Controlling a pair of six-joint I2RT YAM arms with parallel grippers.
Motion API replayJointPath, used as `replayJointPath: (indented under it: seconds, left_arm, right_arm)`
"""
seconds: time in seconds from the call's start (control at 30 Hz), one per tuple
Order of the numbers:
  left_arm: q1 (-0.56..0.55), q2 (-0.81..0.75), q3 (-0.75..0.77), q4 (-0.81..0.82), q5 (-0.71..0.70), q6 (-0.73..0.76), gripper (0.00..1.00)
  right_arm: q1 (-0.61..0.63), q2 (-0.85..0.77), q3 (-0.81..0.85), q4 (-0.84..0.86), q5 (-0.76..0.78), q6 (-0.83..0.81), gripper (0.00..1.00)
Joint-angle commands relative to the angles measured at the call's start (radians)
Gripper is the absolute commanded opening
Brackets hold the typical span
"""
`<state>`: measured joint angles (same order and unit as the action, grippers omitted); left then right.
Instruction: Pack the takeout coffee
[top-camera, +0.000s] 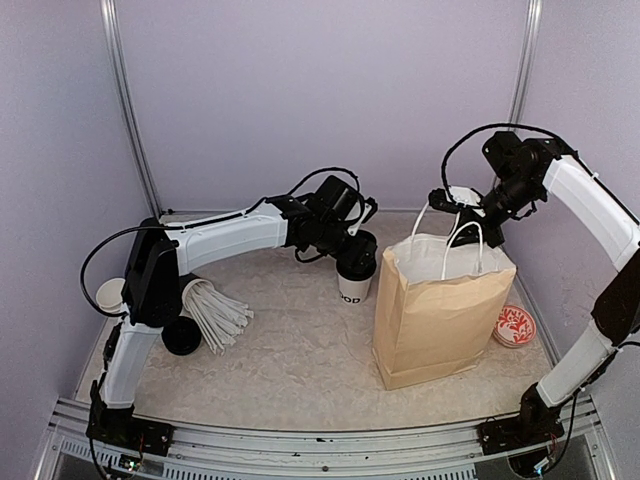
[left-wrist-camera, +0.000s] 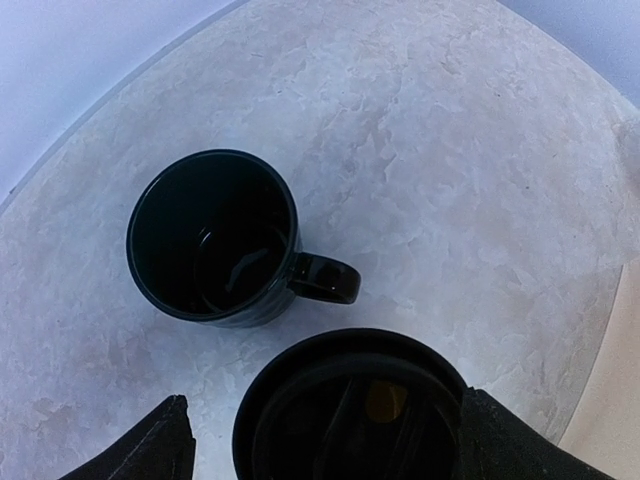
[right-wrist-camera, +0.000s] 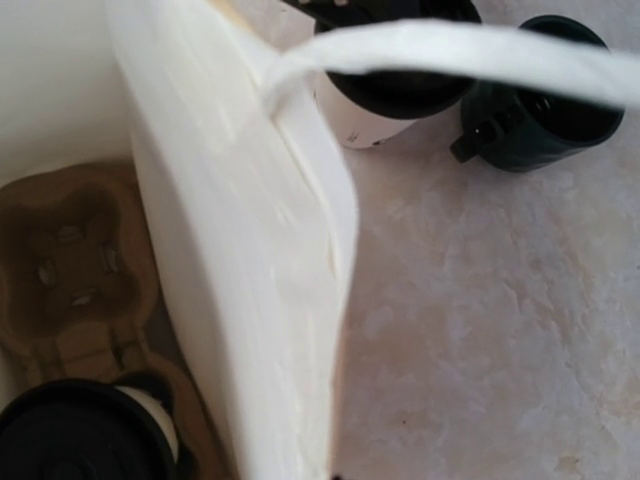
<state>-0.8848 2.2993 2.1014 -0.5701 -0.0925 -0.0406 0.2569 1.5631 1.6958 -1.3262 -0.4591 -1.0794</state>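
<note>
A white takeout coffee cup (top-camera: 352, 288) with a black lid (left-wrist-camera: 350, 405) stands left of the brown paper bag (top-camera: 440, 315). My left gripper (top-camera: 355, 252) hangs open over it. Its fingers (left-wrist-camera: 150, 448) stand either side of the lid, with a gap on the left side. My right gripper (top-camera: 463, 214) is shut on the bag's top rim by the white handles (right-wrist-camera: 470, 50). Its own tips are almost out of the right wrist view. Inside the bag lies a cardboard cup carrier (right-wrist-camera: 70, 265) that holds another black-lidded cup (right-wrist-camera: 85, 435).
A dark green handled mug (left-wrist-camera: 215, 240) stands just beyond the cup. A black cup of white straws (top-camera: 205, 318) lies on its side at the left, next to a pale cup (top-camera: 110, 295). A red patterned disc (top-camera: 514, 325) lies right of the bag.
</note>
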Motion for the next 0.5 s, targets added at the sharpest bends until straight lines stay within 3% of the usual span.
replayJointPath:
  seconds: [0.0, 0.3, 0.47]
  left_arm:
    - [0.0, 0.001, -0.006, -0.016, 0.041, -0.002, 0.88]
    - [0.004, 0.019, 0.016, -0.066, 0.05, -0.014, 0.91]
    - [0.004, 0.026, 0.014, -0.089, 0.046, -0.01, 0.86]
  right_arm:
    - [-0.005, 0.003, -0.03, -0.051, 0.012, 0.006, 0.0]
    - [-0.005, 0.01, -0.035, -0.051, 0.003, 0.007, 0.0]
    - [-0.005, 0.012, -0.035, -0.051, -0.001, 0.009, 0.0]
